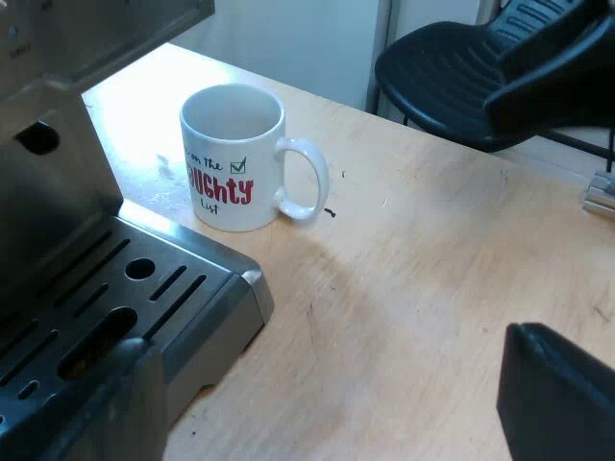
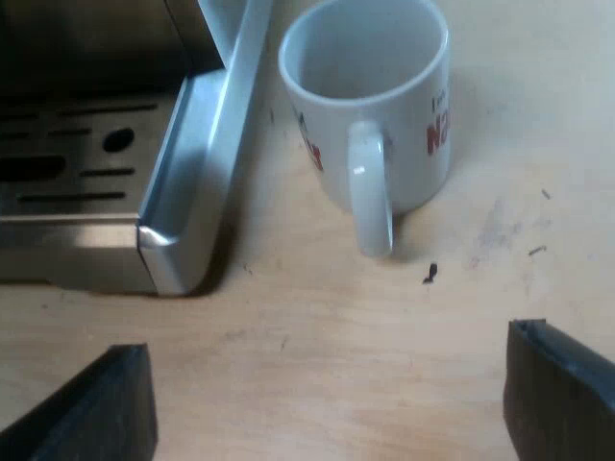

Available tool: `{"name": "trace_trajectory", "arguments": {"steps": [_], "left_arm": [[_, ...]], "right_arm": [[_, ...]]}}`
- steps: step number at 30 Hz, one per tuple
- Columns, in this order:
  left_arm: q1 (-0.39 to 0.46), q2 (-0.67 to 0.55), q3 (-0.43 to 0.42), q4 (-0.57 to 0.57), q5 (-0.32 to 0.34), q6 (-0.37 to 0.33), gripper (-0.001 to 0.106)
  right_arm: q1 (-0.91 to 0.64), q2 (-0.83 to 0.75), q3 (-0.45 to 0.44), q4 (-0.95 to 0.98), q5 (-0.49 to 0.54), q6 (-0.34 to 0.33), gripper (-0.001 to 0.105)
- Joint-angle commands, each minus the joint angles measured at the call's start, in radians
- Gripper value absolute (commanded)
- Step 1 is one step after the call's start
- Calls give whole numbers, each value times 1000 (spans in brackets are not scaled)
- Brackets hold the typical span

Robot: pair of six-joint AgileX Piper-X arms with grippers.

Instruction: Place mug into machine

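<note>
The mug (image 2: 370,106) stands upright on the wooden table (image 2: 317,317), mouth up, long axis vertical. Its handle (image 2: 370,192) points straight back at the right gripper (image 2: 327,403), whose fingers are spread wide and empty (the mug sits ahead of the gap, not in it). The left gripper (image 1: 336,413) gapes empty too, mug well ahead of it and just beside the corner of the machine's drip tray (image 1: 144,288), a black chair (image 1: 452,67) beyond the table and a dark speck (image 2: 430,274) near the handle.
</note>
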Motion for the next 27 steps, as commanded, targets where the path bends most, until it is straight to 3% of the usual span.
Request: {"name": "trace_trajectory", "arguments": {"steps": [1, 8, 21, 24, 27], "left_arm": [[-4, -3, -9, -18, -10, -1, 71], [-4, -3, -9, -18, -10, -1, 71], [-4, -3, -9, -18, -10, -1, 71], [-4, -3, -9, -18, -10, -1, 71], [-4, -3, -9, -18, -10, -1, 71]], "right_arm": [[1, 14, 32, -90, -13, 14, 82], [1, 76, 124, -282, -1, 18, 82], [12, 256, 176, -571, 45, -5, 77], [58, 307, 177, -606, 77, -5, 76], [130, 372, 178, -655, 202, -5, 76]]}}
